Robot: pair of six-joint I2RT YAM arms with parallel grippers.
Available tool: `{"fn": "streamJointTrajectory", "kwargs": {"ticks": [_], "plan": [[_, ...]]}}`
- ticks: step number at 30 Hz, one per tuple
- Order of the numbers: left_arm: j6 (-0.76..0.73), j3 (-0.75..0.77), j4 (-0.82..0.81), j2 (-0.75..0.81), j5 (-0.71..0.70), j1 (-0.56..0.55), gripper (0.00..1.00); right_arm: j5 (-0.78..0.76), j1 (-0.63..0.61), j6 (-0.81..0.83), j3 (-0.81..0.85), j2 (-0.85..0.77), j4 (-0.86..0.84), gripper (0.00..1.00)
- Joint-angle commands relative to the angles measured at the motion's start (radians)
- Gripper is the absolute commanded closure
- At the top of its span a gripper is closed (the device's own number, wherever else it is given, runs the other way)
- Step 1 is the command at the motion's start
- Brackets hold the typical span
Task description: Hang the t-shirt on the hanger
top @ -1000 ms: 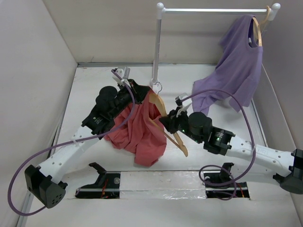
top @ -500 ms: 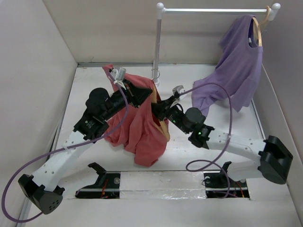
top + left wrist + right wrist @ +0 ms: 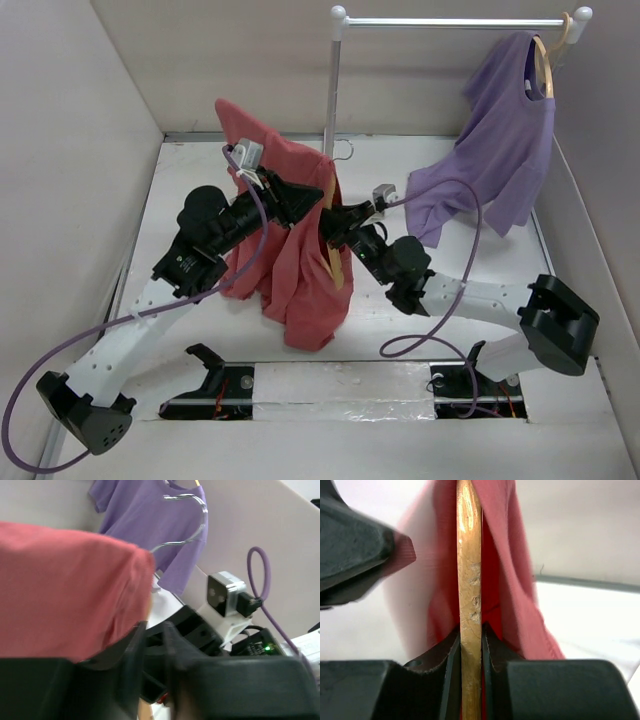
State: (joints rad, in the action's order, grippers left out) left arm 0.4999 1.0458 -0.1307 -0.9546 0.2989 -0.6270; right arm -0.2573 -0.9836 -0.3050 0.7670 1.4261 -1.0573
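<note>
1. While your right claw (image 3: 470,630) is seen through its own wrist camera, its two fingers are clamped on the hanger (image 3: 468,555), one on each flat side of the wooden bar. The bar runs straight up toward 12 o'clock.
2. You can see the t-shirt (image 3: 515,555) on both sides of that bar. The red cloth lies close against the wood at 3 o'clock and hangs a little off it at 9 o'clock.
3. From the top camera, the t-shirt is raised above the table (image 3: 185,180) in the middle of the workspace. It hangs behind the front of your left arm, with a peak of cloth at 11 o'clock and its longest folds hanging toward 6 o'clock.
4. A tan strip of the hanger shows along the cloth's 3 o'clock edge. Its metal hook (image 3: 205,515) pokes out past the shirt's top corner, near the post (image 3: 332,90) of the rack.
5. Your left claw (image 3: 152,635) sits just at 9 o'clock of the right claw, against the same bunch of cloth.
6. In the left wrist view the fingers are dark and blurred, with a narrow gap between them. Red cloth seems to rest over the 9 o'clock finger. This claw is slightly apart.
7. At 2 o'clock the purple t-shirt (image 3: 500,140) hangs from the paler hanger (image 3: 545,62) on the rail (image 3: 450,22), well apart from the red one.
</note>
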Motion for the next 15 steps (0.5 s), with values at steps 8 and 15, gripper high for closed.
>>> {"fn": "streamJointTrajectory", "kwargs": {"ticks": [8, 15], "plan": [[0.003, 0.060, -0.041, -0.015, -0.015, -0.005, 0.51, -0.120, -0.020, 0.058, -0.051, -0.127, -0.280, 1.00], [0.190, -0.026, -0.228, 0.059, -0.205, -0.005, 0.53, -0.123, -0.038, 0.081, -0.077, -0.145, -0.284, 1.00]]}}
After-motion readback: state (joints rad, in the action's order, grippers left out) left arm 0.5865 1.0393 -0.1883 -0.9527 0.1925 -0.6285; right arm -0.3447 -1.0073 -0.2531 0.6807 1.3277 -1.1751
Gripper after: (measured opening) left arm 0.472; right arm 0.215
